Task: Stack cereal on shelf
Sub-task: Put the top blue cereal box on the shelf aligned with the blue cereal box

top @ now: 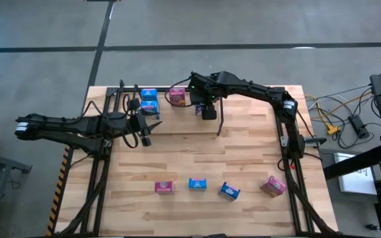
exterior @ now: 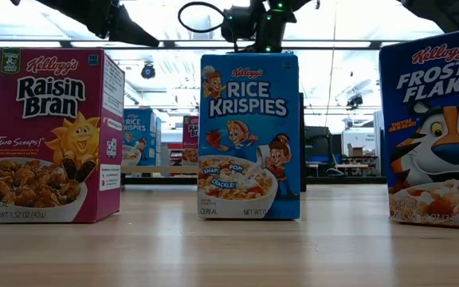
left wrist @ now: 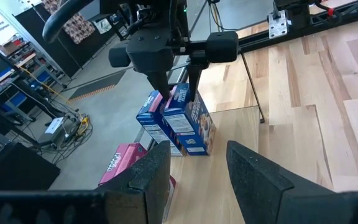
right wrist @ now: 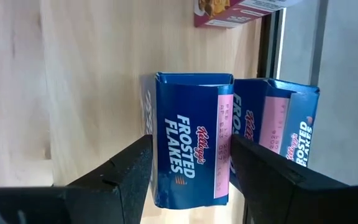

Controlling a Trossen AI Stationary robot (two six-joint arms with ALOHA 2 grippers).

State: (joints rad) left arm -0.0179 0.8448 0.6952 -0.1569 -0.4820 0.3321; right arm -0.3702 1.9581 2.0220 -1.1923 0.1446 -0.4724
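My right gripper reaches over the table's far edge, part open around a blue Frosted Flakes cereal box that stands on the shelf's pale panel. A second blue box stands right beside it. A pink box and a stack of blue boxes stand farther left on the shelf. A thin black shelf rod rises near the gripper. My left gripper hangs open over the table's left part, holding nothing. My right gripper straddles the blue box's upper part with its two open fingers, one by each broad face. The box's top shows between them. One finger goes down between the two blue boxes. The fingers slant down from above, and the box stands upright on the panel.
Several cereal boxes stand in a row near the table's front edge: pink, blue, blue, pink. Slanted black support frames run along both table sides. Cables lie off the right edge.
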